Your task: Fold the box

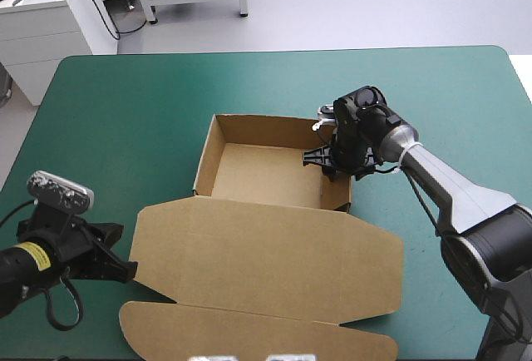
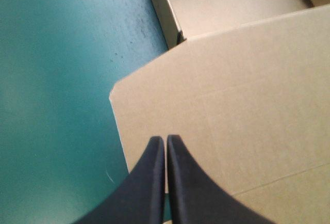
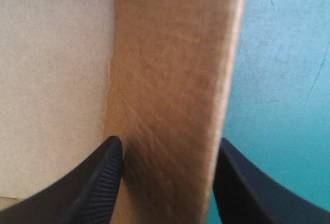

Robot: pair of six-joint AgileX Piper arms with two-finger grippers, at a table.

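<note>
**Brown box: handling and where to hold**

Located: box (image 1: pixel 266 249) on the teal-green surface (image 1: pixel 125 103), between the two sets of fingers. Stands as an open tray with walls raised, lid (image 2: pixel 242 110) flat on the surface and a tuck flap at its free end.

At right gripper (image 3: pixel 167 144): released, fingers apart and astride the tray's side wall (image 3: pixel 170 69). Tray floor beside one finger, bare surface beside the other. No clamping seen.

At left gripper (image 2: pixel 165 140): clenched to a single point, nothing held. Poised over the lid's outer corner, with the lid's side edge just beside the fingertips and the tray's corner well ahead of them.

Handling, judged:
- Light.
- Stiff across panels, and likely to hinge only along the scored creases and spring back once let go.
- Smooth board, so probably slippery against black fingers and apt to slide on the surface if pushed rather than pinched.
- Liable to dent at edges under a hard squeeze.

Hold, judged:
- Best at thin free edges: the wall's top between the right fingers, the lid's side edge beside the left fingers.
- Nothing to bite mid-panel.
- Cannot tell whether the lid edge lies flush enough to block a finger sliding under.
</note>
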